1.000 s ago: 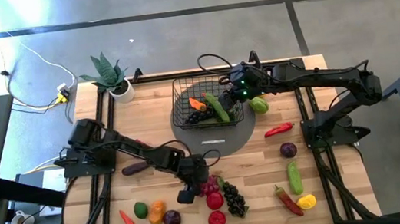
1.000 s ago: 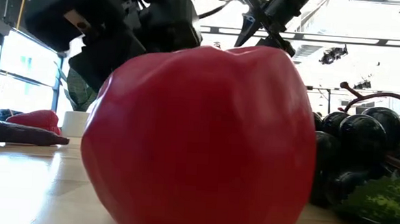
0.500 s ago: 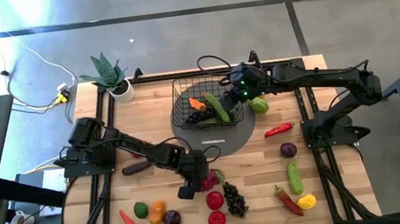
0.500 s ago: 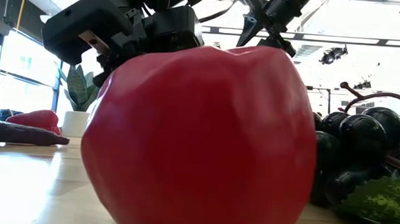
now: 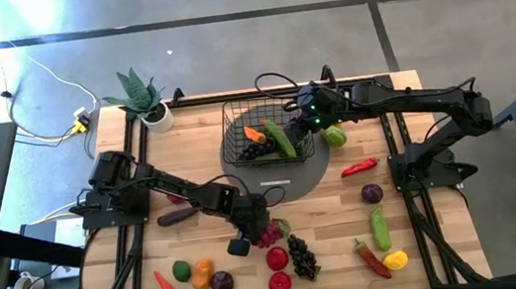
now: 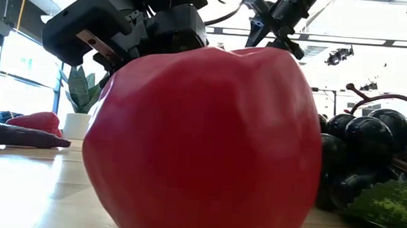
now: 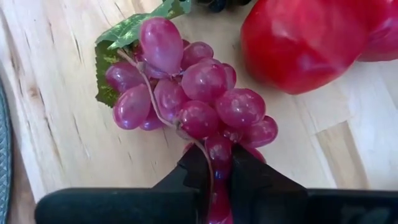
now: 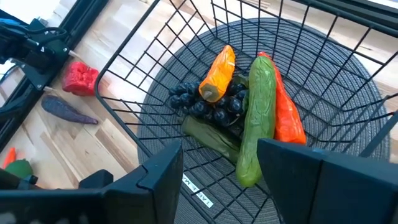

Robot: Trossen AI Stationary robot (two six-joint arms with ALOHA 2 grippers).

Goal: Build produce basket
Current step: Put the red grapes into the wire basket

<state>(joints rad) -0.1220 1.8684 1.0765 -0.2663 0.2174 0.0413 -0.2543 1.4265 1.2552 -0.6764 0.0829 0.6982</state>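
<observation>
Pink-red grapes [image 7: 193,99] lie on the wooden desk [image 5: 190,158], and our left end effector [image 7: 211,177] has just snapped shut on their stem end. A second ago its 2 fingers were still wide apart over the bunch. Now they pinch tight, with the stem and a grape or 2 squeezed between them. We think this means the grab is done and the next job is to lift the grapes and carry them over to the basket [image 5: 267,133].

The grapes sit near the middle of the desk, just beside a big red pepper [image 7: 305,40]. A leaf [image 7: 124,43] sticks out at the far end of the bunch. More produce lies around us at the front of the desk.

The basket stands at the back of the desk on a grey disc [image 5: 277,177]. It already holds a cucumber [image 8: 256,118], an orange pepper [image 8: 217,71], dark grapes [image 8: 205,102] and a long red pepper.

Our right end effector [image 8: 217,171] hangs over the basket rim. Its fingers stand partly apart and hold nothing, the same as a second ago.
</observation>
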